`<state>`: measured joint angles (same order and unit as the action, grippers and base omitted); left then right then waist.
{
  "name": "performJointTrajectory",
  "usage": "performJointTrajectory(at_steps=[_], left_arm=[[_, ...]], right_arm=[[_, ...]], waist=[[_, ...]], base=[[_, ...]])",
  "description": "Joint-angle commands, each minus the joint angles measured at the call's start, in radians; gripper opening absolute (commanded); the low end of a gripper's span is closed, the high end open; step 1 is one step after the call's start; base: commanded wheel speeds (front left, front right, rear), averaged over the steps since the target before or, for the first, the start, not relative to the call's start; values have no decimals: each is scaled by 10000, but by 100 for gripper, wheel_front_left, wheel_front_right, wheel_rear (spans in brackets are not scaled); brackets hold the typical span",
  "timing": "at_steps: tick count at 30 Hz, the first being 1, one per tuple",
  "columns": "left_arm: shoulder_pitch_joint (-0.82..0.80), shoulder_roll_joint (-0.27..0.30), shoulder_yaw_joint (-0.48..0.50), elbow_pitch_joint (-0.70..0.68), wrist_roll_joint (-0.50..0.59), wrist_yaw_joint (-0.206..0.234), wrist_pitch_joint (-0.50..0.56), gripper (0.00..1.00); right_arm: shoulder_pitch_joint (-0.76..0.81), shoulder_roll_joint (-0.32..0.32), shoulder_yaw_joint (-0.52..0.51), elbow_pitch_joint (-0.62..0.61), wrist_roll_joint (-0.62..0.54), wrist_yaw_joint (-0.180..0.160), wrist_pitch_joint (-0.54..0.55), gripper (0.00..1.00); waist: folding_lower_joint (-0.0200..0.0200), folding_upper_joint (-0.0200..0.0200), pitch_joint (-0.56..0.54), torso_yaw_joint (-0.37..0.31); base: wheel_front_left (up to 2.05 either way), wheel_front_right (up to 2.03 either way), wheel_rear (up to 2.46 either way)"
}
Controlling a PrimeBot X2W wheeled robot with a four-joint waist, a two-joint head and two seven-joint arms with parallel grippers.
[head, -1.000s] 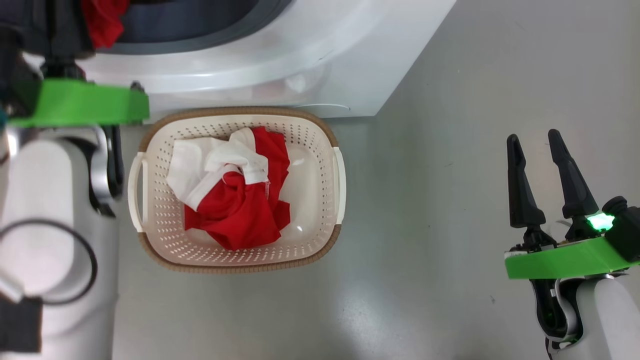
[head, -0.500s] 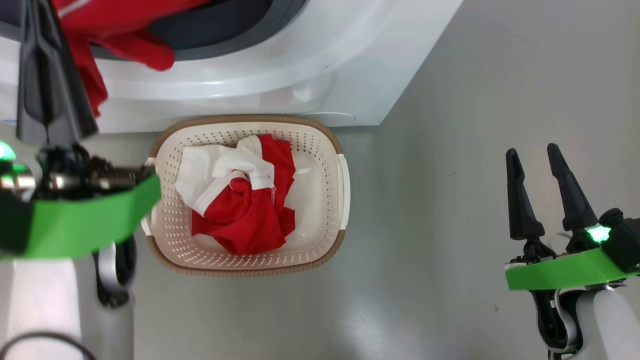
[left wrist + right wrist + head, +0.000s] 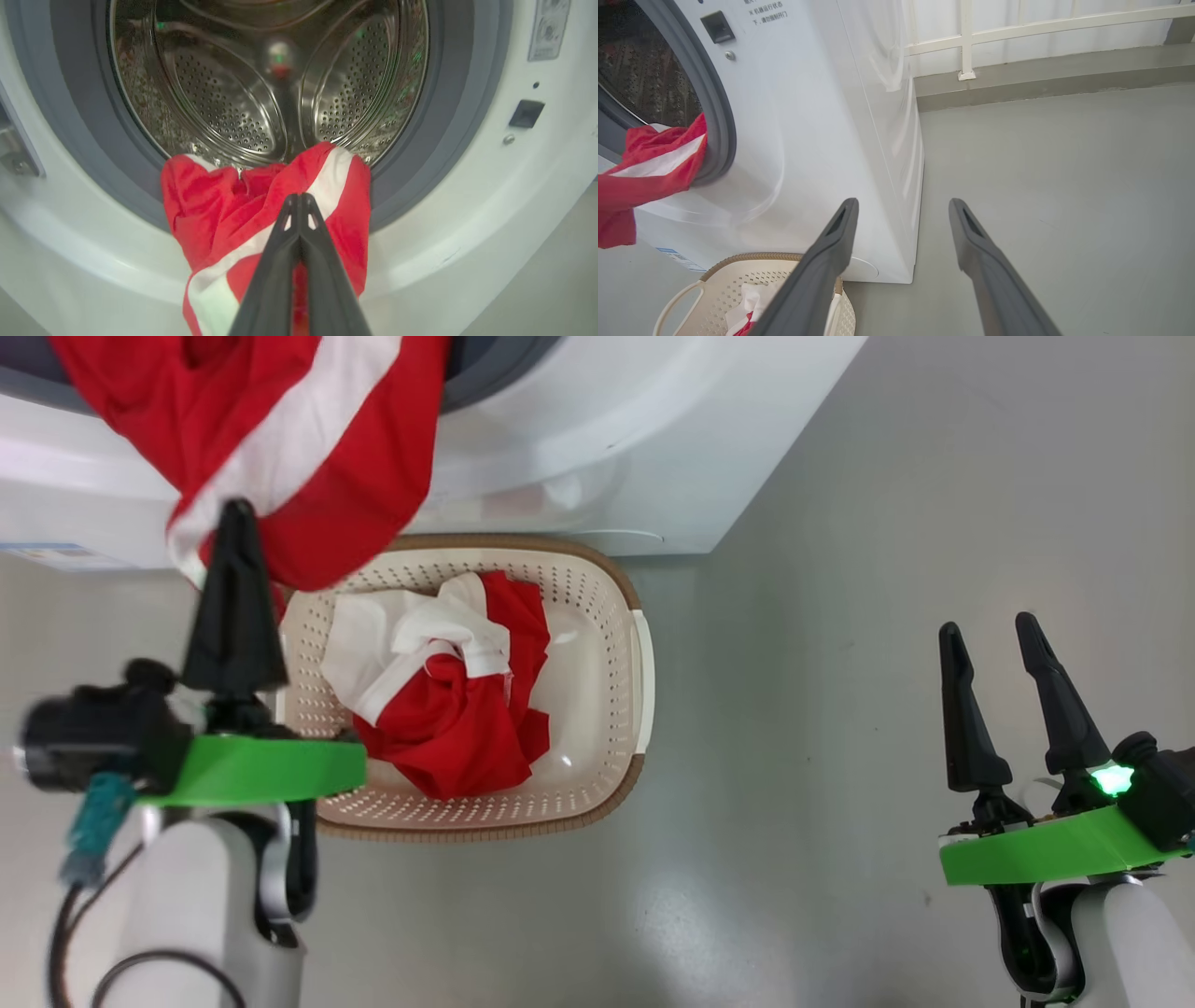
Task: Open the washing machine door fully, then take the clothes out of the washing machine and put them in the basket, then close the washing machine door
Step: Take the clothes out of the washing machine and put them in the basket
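Now: one washer, one basket, two hands, clothes in two lots.

Lot 1: one red garment with a white stripe. It hangs out of the washer mouth, over the grey gasket and down the white front. Its upper end lies on the lip of the perforated steel drum.

Lot 2: a red-and-white bundle lying in the basket, towards its left and middle. The number of pieces in it cannot be told.

Left hand: fingers pressed together, pinching the lower part of the garment. In the left wrist view the fingertips meet on the fabric, with red cloth on both sides and the white stripe running down to their left. In the head view this hand sits at the basket's rear left corner. The garment spreads from the washer down to the fingertips, and its lower edge overlaps the basket's rear rim.

Basket: on the grey floor, just in front of the washer, rear rim close to the washer's base.

Right hand: fingers spread wide, floor showing between them. It is well to the right of the basket, apart from the washer and both lots of clothes.
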<state>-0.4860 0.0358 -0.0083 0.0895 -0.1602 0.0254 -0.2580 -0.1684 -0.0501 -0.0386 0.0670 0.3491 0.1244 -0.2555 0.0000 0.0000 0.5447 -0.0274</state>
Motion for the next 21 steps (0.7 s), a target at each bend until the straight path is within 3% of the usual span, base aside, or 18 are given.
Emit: performJointTrajectory(at_steps=[1, 15, 19, 21], left_arm=[[72, 150, 150, 458, -186, -36, -37, 0], [-1805, 146, -32, 4753, 194, -276, -38, 0], [-2172, 146, 83, 5242, 319, -380, -38, 47], [-2280, 146, 139, 5362, 366, -412, -38, 80]], right_arm=[[-85, -1, 278, -257, -35, 63, -63, 100], [-439, -1, 274, -325, 126, 63, -63, 100], [-484, -1, 263, -329, 147, 63, -63, 100], [-508, -1, 260, -322, 152, 63, -63, 100]], waist=[[0, 0, 154, -70], [0, 0, 841, -335], [0, 0, 928, -371], [0, 0, 950, -380]], base=[[0, 0, 0], [0, 0, 0], [0, 0, 0], [0, 0, 0]])
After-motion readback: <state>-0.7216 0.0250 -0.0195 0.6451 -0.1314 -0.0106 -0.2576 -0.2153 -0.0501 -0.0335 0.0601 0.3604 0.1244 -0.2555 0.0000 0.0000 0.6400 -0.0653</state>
